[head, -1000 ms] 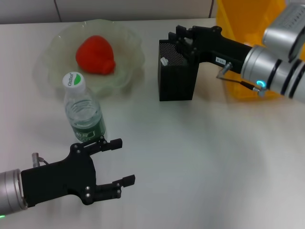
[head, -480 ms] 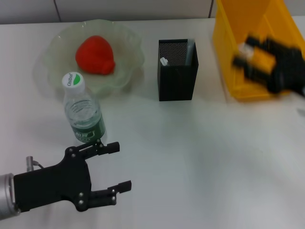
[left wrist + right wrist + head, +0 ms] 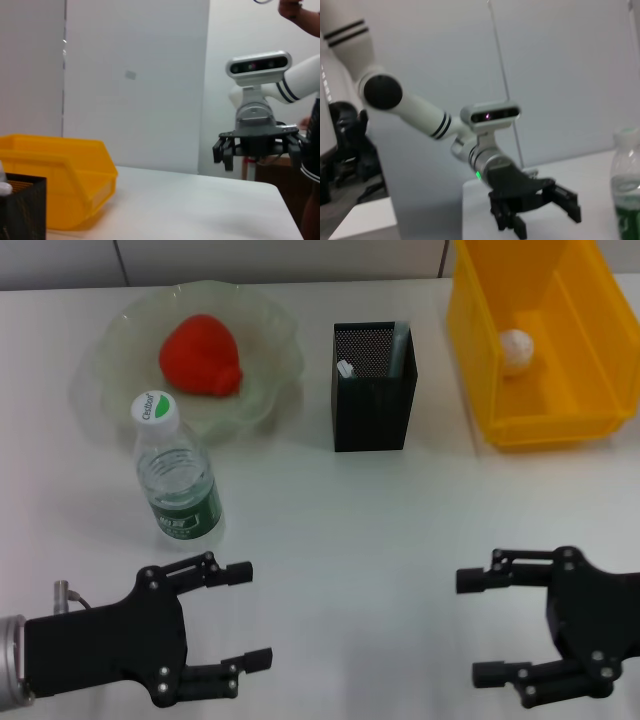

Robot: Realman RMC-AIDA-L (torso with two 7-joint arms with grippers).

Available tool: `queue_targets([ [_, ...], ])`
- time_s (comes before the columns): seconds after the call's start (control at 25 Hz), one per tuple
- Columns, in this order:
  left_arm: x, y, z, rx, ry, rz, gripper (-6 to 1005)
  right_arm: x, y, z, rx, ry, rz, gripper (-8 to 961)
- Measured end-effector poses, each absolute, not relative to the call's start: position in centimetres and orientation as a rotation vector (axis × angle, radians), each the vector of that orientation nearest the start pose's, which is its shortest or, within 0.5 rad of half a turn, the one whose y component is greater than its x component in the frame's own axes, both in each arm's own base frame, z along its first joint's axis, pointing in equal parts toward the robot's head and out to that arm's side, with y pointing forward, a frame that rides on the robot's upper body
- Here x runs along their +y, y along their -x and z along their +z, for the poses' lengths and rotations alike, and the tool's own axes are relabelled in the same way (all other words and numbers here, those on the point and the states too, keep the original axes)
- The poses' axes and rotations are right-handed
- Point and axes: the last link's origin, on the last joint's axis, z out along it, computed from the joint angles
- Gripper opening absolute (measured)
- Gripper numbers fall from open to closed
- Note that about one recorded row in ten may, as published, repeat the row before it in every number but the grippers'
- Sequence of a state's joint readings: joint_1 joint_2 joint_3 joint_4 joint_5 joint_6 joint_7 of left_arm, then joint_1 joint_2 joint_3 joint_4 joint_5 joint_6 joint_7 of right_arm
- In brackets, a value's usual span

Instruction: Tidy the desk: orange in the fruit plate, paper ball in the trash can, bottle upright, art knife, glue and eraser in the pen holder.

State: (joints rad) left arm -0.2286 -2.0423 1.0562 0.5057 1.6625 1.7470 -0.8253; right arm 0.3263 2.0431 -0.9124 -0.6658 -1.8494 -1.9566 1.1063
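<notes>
Orange-red fruit (image 3: 200,354) lies in the translucent green scalloped plate (image 3: 268,390); a white paper ball (image 3: 515,348) sits in the yellow plastic bin (image 3: 560,425); a black mesh pen holder (image 3: 372,410) holds small items. A clear green-labelled bottle (image 3: 176,480) stands upright. Left gripper (image 3: 245,615) and right gripper (image 3: 475,625) hover wide open, empty. Left wrist view shows the bin (image 3: 70,185); right wrist view, the bottle (image 3: 626,185).

Open table (image 3: 360,540) between tools; bottle (image 3: 178,483) beside left tool (image 3: 245,615).

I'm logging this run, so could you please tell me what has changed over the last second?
The right gripper left the pen holder, swept past the yellow bin and pulled back to the near table edge, fingers open and empty. The left gripper drew back slightly toward the near edge, open. Bottle, red fruit on the plate and paper ball in the bin stayed put.
</notes>
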Motion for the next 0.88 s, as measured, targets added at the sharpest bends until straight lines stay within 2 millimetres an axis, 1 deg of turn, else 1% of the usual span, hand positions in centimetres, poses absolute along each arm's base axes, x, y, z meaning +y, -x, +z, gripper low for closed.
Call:
queue_targets([
  [0.04,21.0,30.0,-2.8,-0.219,2.81,-0.942,814,23.2,-26.9,0.0,0.261,3.034,0.978,779],
  [0.24,20.9,30.0,-2.9,-0.219,2.82,-0.937,814,23.5,-26.9,-0.6,0.273,3.033,0.955,779],
  [0.64,20.7,30.2,-2.8,-0.228,2.824,-0.931,815,23.6,-26.8,-1.3,0.278,3.017,0.94,779],
  [0.88,20.5,30.3,-2.8,-0.232,2.824,-0.933,815,23.6,-27.0,-1.4,0.288,3.008,0.928,779],
])
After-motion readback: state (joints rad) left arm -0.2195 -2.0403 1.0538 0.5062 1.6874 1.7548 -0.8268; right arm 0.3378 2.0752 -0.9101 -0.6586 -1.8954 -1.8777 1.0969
